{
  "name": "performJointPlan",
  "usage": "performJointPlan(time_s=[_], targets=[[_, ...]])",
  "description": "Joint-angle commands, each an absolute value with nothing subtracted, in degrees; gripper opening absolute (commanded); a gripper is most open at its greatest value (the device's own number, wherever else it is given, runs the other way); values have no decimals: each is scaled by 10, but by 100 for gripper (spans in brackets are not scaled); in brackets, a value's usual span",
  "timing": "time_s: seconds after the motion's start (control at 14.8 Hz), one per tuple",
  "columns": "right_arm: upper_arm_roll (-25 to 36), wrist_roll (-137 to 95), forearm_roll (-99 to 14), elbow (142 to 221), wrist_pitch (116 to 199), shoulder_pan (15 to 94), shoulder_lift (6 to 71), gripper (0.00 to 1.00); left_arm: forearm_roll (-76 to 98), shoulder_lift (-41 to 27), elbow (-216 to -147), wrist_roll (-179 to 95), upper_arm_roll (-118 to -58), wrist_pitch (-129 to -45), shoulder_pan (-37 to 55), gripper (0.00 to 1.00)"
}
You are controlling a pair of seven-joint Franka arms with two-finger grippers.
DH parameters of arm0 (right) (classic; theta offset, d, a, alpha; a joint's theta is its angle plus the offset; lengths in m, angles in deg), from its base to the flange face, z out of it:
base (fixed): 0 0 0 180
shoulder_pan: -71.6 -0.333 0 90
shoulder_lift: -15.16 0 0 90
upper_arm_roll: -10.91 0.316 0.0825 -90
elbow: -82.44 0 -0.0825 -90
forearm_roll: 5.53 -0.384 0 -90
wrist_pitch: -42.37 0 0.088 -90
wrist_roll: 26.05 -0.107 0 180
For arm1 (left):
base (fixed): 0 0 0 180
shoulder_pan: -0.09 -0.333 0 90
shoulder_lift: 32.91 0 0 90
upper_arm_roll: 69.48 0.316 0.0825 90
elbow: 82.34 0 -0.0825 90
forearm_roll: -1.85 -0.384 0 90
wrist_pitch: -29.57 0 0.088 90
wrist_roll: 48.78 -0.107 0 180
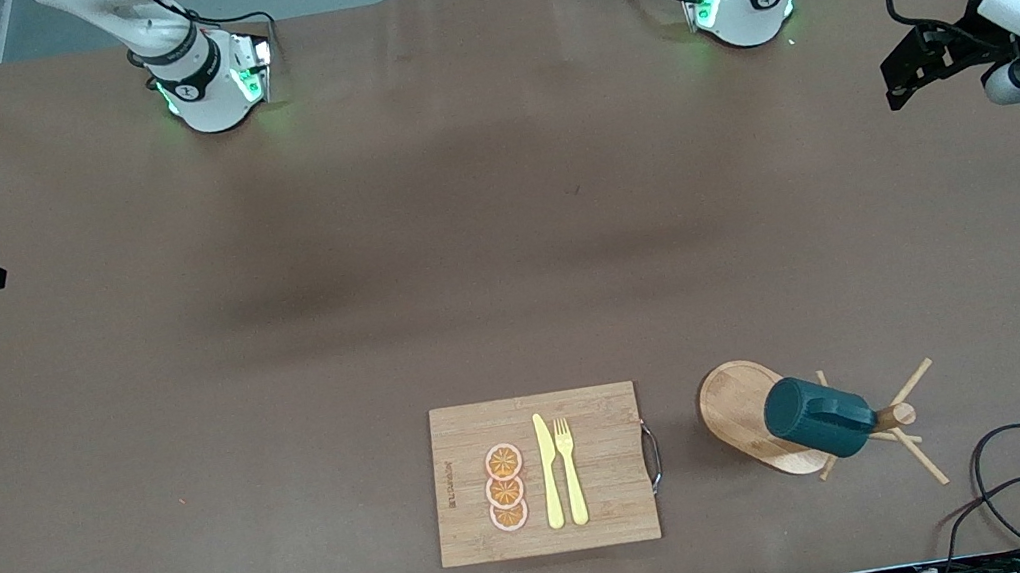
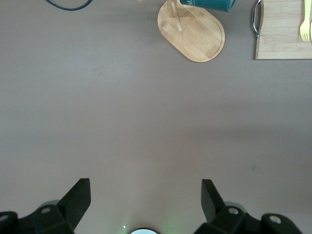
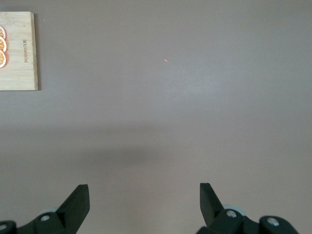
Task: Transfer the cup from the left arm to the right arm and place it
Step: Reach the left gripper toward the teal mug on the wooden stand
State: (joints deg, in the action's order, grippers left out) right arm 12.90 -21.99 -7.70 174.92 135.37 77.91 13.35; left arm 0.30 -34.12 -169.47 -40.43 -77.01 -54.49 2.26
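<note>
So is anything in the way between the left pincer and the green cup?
Nothing visible is. The left pincer hangs open over bare table at its own end. The cup hangs on the wooden peg stand, nearer the camera, beside the cutting board.

The front view looks down from high across the table (image 1: 279, 361) toward the arm bases at its twelve o'clock, while each wrist view looks down past its own open fingers from well above the cloth, all three sharing the cutting board (image 1: 540, 474) (image 2: 282, 29) (image 3: 18, 51).
</note>
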Motion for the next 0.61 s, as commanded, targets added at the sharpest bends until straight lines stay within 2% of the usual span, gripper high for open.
performJointPlan(time_s=[0.0,0.4,0.54], targets=[[132,-214,-85,1757,1353,782,119,100,4,-340,-1687,-410,-772,-543,19,100],[132,-214,-85,1757,1353,783,119,100,19,-312,-1660,-398,-764,-547,18,100],[132,-214,-85,1755,1354,782,120,100,22,-280,-1623,-340,-766,-554,25,100]])
